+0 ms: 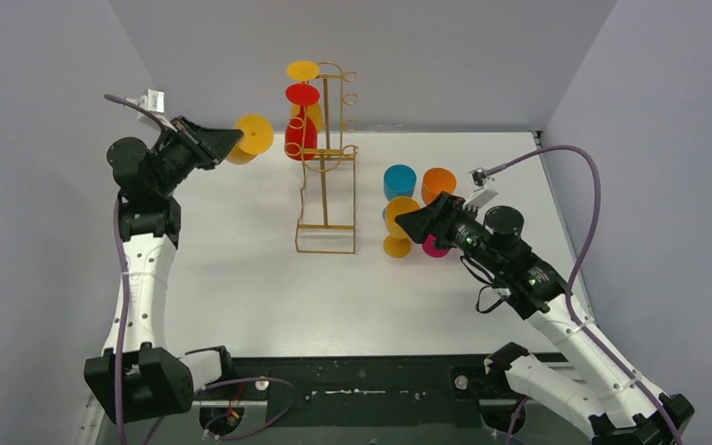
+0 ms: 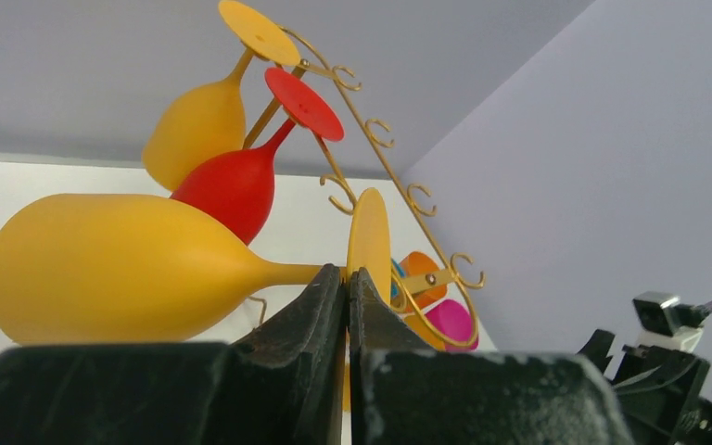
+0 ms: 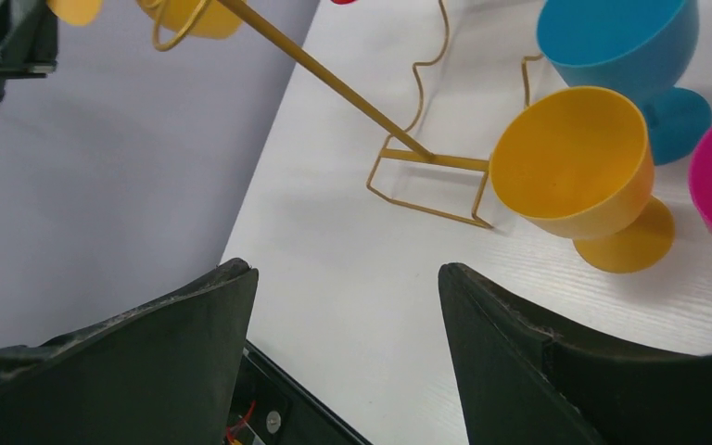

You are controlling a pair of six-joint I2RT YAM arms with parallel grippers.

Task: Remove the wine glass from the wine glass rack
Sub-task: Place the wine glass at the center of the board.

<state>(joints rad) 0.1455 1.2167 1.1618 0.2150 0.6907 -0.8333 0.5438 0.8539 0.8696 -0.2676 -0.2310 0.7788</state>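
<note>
My left gripper (image 2: 348, 295) pinches the glass (image 2: 120, 269) by its stem, apart from the rack (image 1: 326, 185) — my right gripper (image 3: 345, 273) hangs spread and empty near a cup (image 3: 570, 162).

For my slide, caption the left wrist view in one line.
Left tool grips a yellow wine glass by its stem, sideways, the gold rack behind it.

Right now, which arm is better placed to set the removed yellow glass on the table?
Left. The left pincer is shut on the yellow glass at its stem, left of the rack. The right pincer is open and empty, near the standing glasses on the table.
</note>
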